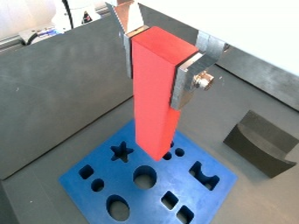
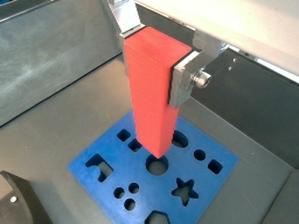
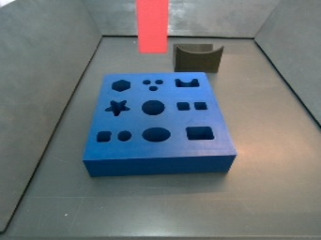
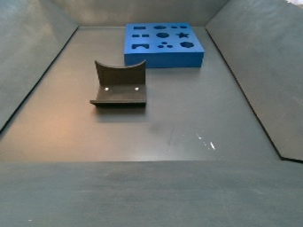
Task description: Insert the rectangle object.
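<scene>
The end effector grips the rectangle object, a long, smooth, plain red bar, its silver fingers closed on the upper part. The bar hangs upright above the blue board, which lies near one end of the grey table.

blue board with shaped holes, dark grey notched block close beside it, grey floor
</scene>
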You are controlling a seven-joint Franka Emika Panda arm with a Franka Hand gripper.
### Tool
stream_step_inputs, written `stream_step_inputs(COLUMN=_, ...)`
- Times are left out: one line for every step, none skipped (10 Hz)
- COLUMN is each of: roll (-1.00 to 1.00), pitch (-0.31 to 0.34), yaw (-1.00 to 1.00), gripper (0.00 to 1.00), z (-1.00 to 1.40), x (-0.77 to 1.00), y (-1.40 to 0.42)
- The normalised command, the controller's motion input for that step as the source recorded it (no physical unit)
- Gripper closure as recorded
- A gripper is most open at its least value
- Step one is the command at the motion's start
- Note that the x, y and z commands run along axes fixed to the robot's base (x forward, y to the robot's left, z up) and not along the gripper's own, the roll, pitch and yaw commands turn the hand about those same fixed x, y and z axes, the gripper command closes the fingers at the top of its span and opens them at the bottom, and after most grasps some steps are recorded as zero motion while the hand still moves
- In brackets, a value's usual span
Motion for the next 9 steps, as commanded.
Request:
stream_step_inputs(roll=0.05, pitch=0.009, yaw=0.13, gripper=1.00, z=-0.49, x=0.76, y=-0.51)
stream_step_inputs(roll=0.07, pitch=0.000, yaw=0.00, gripper=1.00, z=-0.46, x=0.83, y=-0.67)
stream_step_inputs(roll=0.09, pitch=0.001, yaw=0.00, gripper=1.00, z=-0.45, x=0.84, y=-0.66)
stream_step_inputs(roll=0.08, pitch=0.000, yaw=0.00, gripper=1.00, z=-0.40, x=0.88, y=-0.66)
stream_step_inputs(roll=0.16, pitch=0.010, yaw=0.00, gripper=1.00, z=-0.42, x=0.90, y=-0.57)
stream_step_inputs(roll=0.35, pitch=0.074, yaw=0.00, gripper=1.00, z=-0.43, x=0.91, y=-0.37)
stream_step_inputs(roll=0.42, pitch=0.089, yaw=0.00, gripper=1.00, z=-0.38, x=0.94, y=-0.28)
stream_step_inputs(roll=0.18, pitch=0.000, yaw=0.00, gripper=1.00, z=-0.33, x=1.00, y=-0.36)
stream_step_inputs(roll=0.08, pitch=-0.019, yaw=0.00, gripper=1.00, z=-0.23, x=1.00, y=-0.34)
